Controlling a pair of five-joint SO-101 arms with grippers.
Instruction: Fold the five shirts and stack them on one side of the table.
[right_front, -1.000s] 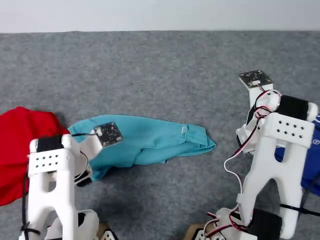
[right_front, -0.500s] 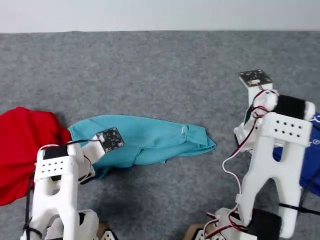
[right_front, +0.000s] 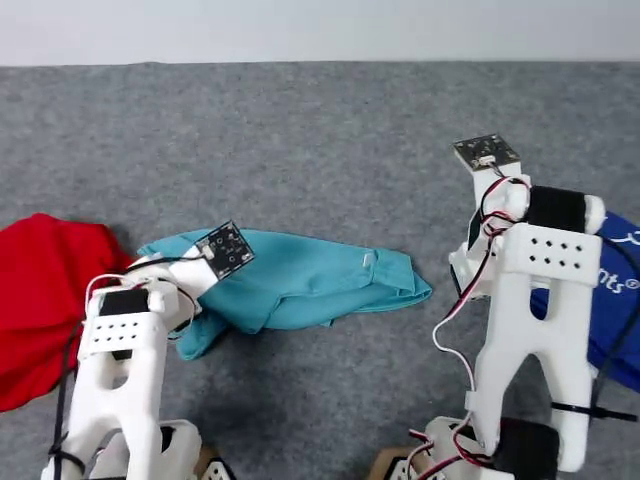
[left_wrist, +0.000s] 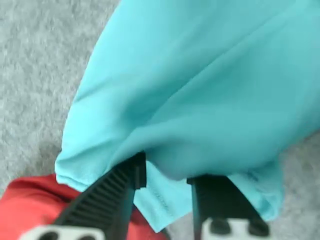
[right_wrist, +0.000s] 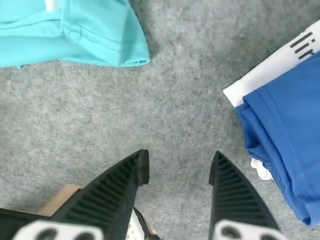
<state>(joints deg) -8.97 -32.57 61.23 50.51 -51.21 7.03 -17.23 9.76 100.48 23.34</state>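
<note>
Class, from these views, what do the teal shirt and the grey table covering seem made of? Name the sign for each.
The teal shirt: soft matte knit fabric, perhaps cotton; it drapes in folds with stitched hems. The grey table covering: likely felt or short-pile carpet; fuzzy, mottled, no sheen.

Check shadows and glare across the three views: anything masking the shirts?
High view: even, soft light, no glare; a faint shadow under the teal shirt's near edge on the grey table cover. Left wrist view: gentle shading in the teal folds, darkest where fabric drapes over the left gripper. Right wrist view: thin shadows along the blue shirt's edge; nothing hidden.
</note>
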